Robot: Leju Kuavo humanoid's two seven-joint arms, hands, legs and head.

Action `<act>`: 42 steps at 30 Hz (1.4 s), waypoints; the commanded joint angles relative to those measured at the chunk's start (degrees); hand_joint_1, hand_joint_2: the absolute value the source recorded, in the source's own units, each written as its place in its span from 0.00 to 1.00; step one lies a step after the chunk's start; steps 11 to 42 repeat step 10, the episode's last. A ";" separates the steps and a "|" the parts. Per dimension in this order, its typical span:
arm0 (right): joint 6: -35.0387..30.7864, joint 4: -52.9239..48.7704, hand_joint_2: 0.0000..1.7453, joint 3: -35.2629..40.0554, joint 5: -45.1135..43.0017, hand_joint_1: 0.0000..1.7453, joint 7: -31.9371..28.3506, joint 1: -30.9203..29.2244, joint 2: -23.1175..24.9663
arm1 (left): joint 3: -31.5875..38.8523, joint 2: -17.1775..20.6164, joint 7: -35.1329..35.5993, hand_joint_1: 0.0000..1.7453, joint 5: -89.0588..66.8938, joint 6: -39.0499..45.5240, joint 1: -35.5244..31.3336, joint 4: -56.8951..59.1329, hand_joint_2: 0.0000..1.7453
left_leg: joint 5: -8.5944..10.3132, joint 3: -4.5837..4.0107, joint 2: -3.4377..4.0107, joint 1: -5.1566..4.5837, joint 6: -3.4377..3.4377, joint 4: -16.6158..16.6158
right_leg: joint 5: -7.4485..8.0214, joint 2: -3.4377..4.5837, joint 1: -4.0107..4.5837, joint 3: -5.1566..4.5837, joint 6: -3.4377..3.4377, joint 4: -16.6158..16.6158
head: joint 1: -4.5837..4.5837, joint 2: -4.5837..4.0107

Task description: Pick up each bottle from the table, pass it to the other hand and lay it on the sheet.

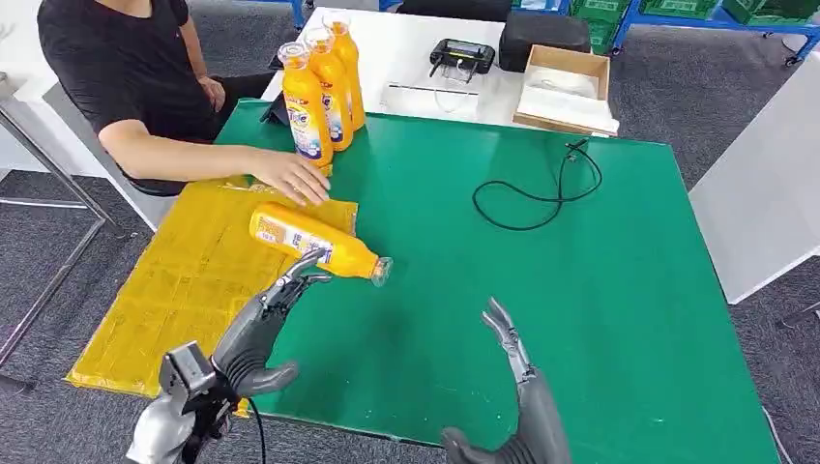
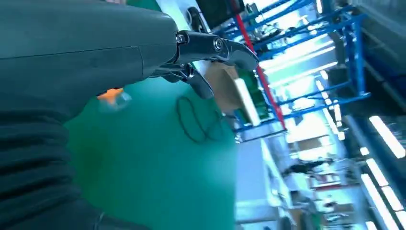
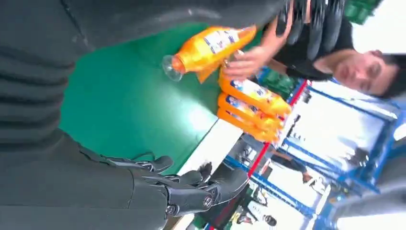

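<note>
An orange bottle [image 1: 314, 241] lies on its side, body on the yellow sheet [image 1: 184, 280] and clear cap [image 1: 382, 271] out over the green table [image 1: 541, 290]. My left hand [image 1: 256, 329] is open just below it, fingertips [image 1: 307, 263] close to its side; I cannot tell if they touch. My right hand [image 1: 517, 387] is open over the table's near edge, holding nothing. Three more orange bottles [image 1: 324, 87] stand upright in a row at the table's far left. The right wrist view shows the lying bottle [image 3: 210, 48] and the standing bottles [image 3: 251, 108].
A person in a black shirt sits at the far left, one hand [image 1: 290, 177] resting on the sheet's far edge by the standing bottles. A black cable [image 1: 537, 188] loops on the far table. A cardboard box [image 1: 566, 89] and a black device [image 1: 461, 56] sit on the white table behind.
</note>
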 commanded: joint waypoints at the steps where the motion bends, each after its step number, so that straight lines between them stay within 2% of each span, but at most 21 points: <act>1: -2.35 -0.86 0.00 -4.21 3.42 0.00 -3.30 3.78 3.38 | 0.56 -4.24 -0.13 0.00 -1.18 0.34 4.63 -3.08 0.00 | -0.02 0.05 0.00 0.06 -0.08 0.00 | -0.02 0.09 0.05 0.07 -0.09 -0.02 | 0.00 0.00; 6: -2.35 -0.86 0.00 -4.21 3.42 0.00 -3.30 3.78 3.38 | 0.56 -4.24 -0.13 0.00 -1.18 0.34 4.63 -3.08 0.00 | -0.01 0.08 0.00 0.10 -0.09 0.00 | 0.00 0.10 0.09 0.07 -0.11 -0.02 | 0.00 0.00; 8: -4.70 -0.78 0.00 -4.26 6.36 0.00 -3.10 4.05 3.76 | -0.92 -2.82 1.32 0.00 -1.78 -0.97 4.59 -1.00 0.00 | -0.02 0.14 -0.02 0.10 -0.11 0.00 | -0.03 0.12 0.07 0.13 -0.14 -0.03 | 0.02 0.00; 10: -3.68 0.32 0.00 -3.37 8.15 0.00 -1.49 3.59 3.10 | -3.27 -1.77 1.02 0.00 -5.23 0.02 5.15 1.57 0.00 | -0.01 0.16 -0.01 0.09 -0.11 -0.02 | -0.03 0.12 0.07 0.14 -0.15 -0.04 | -0.02 0.00; 42: -3.68 0.32 0.00 -3.37 8.15 0.00 -1.49 3.59 3.10 | -3.27 -1.77 1.02 0.00 -5.23 0.02 5.15 1.57 0.00 | -0.01 0.16 -0.01 0.09 -0.11 -0.02 | -0.03 0.12 0.07 0.14 -0.15 -0.04 | -0.02 0.00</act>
